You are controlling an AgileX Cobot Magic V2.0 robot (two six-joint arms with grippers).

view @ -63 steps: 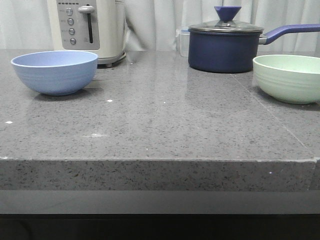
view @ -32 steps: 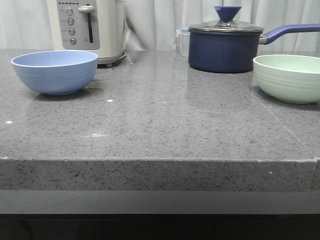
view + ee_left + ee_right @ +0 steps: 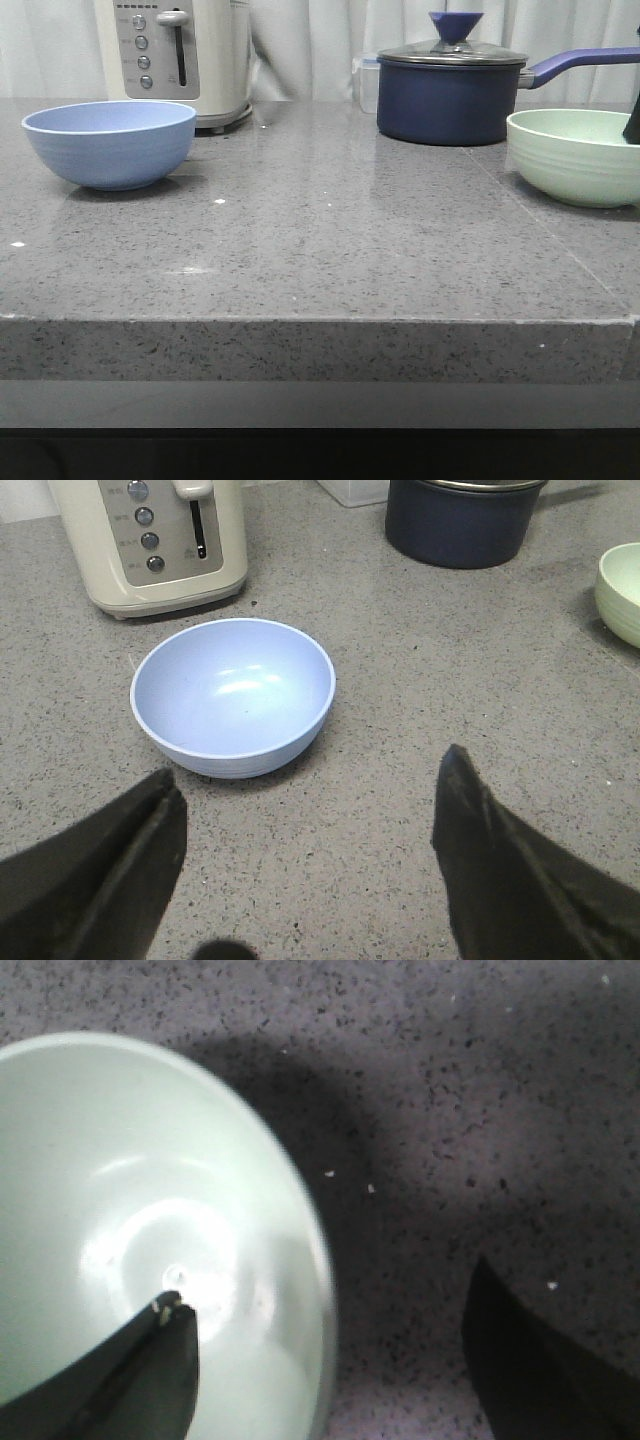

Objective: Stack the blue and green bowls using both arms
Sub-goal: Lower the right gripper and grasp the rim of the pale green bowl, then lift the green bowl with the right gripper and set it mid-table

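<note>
- blue bowl (image 3: 233,697) on the counter (image 3: 400,780), ahead of the left gripper (image 3: 310,860), left of the middle between its spread jaws
- green bowl (image 3: 140,1230) rim between the right gripper (image 3: 330,1360) jaws, one jaw inside

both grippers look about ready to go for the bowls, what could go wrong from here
The right gripper straddles the green bowl rim, one finger inside and one outside; a shallow pinch on the curved wall could slip or tip it. The saucepan handle juts just behind that bowl, so lifting could clip it. The left gripper, open short of the blue bowl, could nudge it toward the toaster.
</note>
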